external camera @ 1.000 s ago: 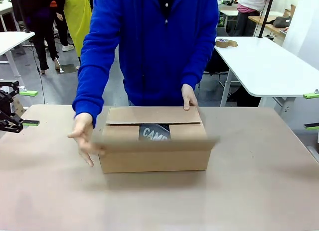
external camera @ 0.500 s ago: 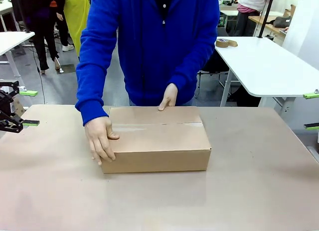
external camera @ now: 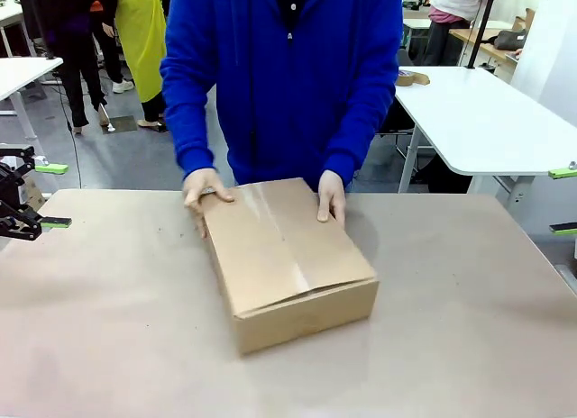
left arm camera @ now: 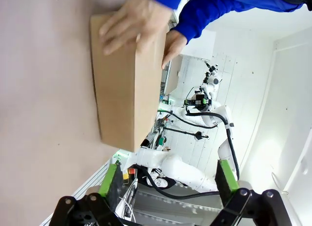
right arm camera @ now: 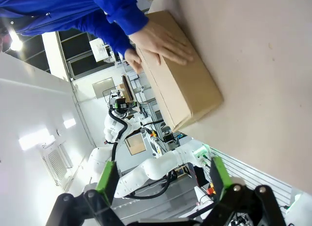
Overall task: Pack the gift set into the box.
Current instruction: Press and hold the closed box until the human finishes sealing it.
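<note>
Front view: cardboard carton is steadied by a person; judged stiff, light, best gripped across its sides; left claw and right claw are spread, empty.

The brown cardboard box lay closed mid-table, flaps folded down, turned askew, its far end towards the person.

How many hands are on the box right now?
2. One hand grips the box's far corner on the robot's left side; the other hand holds its right side near the far edge.
</note>
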Robot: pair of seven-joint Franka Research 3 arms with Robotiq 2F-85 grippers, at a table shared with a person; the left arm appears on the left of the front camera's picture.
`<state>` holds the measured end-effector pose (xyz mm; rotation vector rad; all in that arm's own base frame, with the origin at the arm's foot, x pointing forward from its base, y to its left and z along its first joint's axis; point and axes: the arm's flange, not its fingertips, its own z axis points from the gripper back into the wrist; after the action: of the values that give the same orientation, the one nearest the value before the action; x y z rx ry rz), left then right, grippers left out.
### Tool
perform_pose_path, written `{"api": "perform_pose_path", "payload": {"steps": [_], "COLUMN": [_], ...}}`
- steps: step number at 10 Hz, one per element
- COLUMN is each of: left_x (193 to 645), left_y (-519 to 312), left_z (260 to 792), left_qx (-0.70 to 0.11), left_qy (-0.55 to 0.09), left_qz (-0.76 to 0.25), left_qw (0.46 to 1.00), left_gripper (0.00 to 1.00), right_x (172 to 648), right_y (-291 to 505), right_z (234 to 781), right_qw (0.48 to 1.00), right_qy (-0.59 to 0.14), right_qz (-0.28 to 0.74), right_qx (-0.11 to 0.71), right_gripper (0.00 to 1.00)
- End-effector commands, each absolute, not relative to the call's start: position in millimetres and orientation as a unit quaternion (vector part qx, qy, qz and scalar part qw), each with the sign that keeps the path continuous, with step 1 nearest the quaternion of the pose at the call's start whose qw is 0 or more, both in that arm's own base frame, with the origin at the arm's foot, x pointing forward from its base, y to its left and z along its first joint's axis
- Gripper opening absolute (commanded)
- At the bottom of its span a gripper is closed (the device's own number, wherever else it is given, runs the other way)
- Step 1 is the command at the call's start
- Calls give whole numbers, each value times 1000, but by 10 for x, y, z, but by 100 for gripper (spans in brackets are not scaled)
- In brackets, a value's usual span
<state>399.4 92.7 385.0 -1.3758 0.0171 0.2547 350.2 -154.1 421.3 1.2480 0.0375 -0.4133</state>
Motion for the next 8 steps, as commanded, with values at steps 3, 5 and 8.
{"api": "perform_pose_path", "payload": {"steps": [3, 5, 8], "left_x": [3973, 3973, 3994], "left_y": [920, 920, 927], "left_z": [3867, 3867, 3850], "left_qx": [-632, -632, -633], "left_qy": [6, 6, 8], "left_qz": [118, 118, 117], "left_qw": [766, 766, 765], "left_gripper": [100, 100, 100], "right_x": [3472, 3472, 3502], "right_y": [-1536, -1536, -1541], "right_z": [4227, 4227, 4213], "right_qw": [792, 792, 791], "right_qy": [22, 22, 17], "right_qz": [-190, -190, -192], "right_qx": [579, 579, 580], "right_gripper": [100, 100, 100]}}
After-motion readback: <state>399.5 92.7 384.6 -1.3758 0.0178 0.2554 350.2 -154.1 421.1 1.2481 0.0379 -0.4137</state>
